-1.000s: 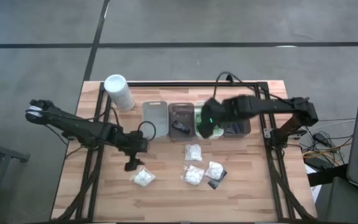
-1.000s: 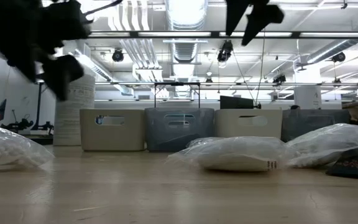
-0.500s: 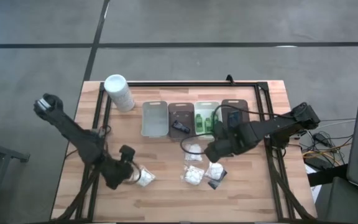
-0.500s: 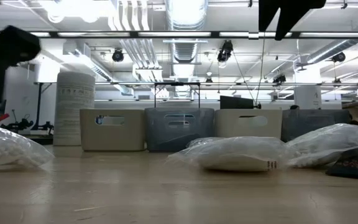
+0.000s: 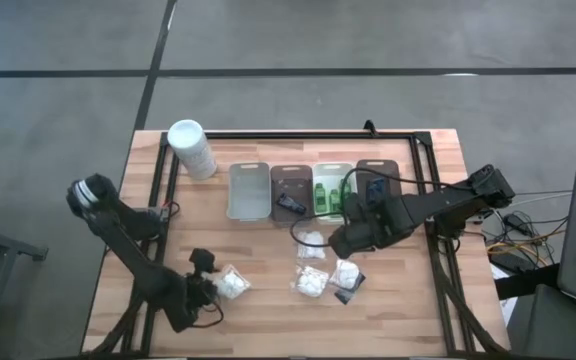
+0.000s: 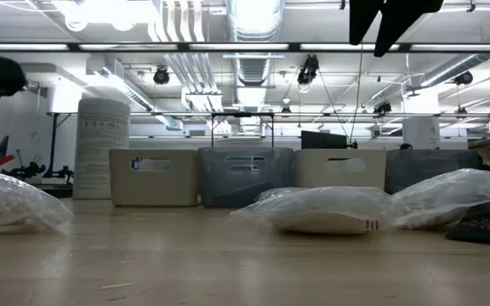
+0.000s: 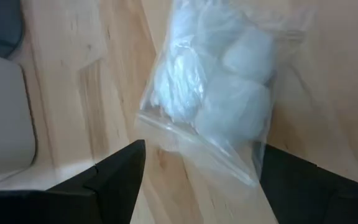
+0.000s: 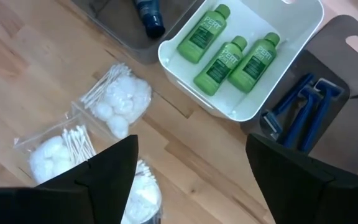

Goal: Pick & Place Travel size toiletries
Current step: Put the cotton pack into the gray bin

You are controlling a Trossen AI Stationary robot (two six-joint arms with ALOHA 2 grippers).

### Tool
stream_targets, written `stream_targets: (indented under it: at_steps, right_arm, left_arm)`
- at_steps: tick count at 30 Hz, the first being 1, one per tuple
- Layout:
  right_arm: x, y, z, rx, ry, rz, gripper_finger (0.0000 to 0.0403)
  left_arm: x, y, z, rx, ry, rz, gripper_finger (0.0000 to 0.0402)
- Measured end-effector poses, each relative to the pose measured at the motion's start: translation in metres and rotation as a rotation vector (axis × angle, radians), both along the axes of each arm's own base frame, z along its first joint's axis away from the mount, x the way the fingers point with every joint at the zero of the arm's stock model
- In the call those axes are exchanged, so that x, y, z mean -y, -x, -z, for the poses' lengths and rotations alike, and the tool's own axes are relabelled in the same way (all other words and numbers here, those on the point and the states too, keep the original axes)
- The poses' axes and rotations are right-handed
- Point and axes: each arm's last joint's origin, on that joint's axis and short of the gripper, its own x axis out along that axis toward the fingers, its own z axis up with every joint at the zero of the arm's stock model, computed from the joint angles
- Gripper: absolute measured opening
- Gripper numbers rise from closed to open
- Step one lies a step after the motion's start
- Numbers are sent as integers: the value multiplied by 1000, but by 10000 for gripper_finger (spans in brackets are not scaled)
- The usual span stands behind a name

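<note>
Clear packets of white puffs lie flat on the table: one at the near left point(image 5: 232, 283), three near the middle point(image 5: 311, 242), point(image 5: 311, 283), point(image 5: 346, 272). A small black piece point(image 5: 346, 296) lies beside them. Three green bottles point(image 8: 225, 53) lie in a white tray point(image 8: 303, 25). My left gripper point(image 5: 215, 289) is low and open; in its wrist view the fingers point(image 7: 114, 177) stand on either side of the near-left packet's point(image 7: 213, 93) lower edge. My right gripper point(image 5: 340, 242) hangs open above the middle packets point(image 8: 114, 102), holding nothing.
Four trays point(image 5: 249, 190), point(image 5: 291, 189), point(image 5: 330, 188), point(image 5: 378, 184) stand in a row at the far side; the dark right one holds blue razors point(image 8: 300, 109). A tall white container point(image 5: 191, 148) stands at the far left corner. Bare wood lies between the near-left packet and the middle ones.
My left gripper has swung toward the table's near edge and sunk, rolling as it went, and now stands at the near-left packet. My right gripper has moved from over the trays toward the near side, above the middle packets, then kept still. No packet has moved.
</note>
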Motion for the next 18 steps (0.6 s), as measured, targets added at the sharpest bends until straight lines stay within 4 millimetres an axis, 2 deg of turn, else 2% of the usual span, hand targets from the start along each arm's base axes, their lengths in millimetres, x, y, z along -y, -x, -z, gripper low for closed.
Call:
stream_targets:
  at_steps: [4, 8, 18]
  right_arm:
    - [0, 1, 0, -8, 2, 3, 303]
    - [0, 1, 0, -11, 2, 3, 306]
    - [0, 1, 0, -7, 0, 13, 279]
  left_arm:
    - [7, -4, 10, -20, -27, -22, 295]
    - [11, -8, 11, -17, -27, -35, 265]
    - [18, -14, 0, -5, -5, -36, 101]
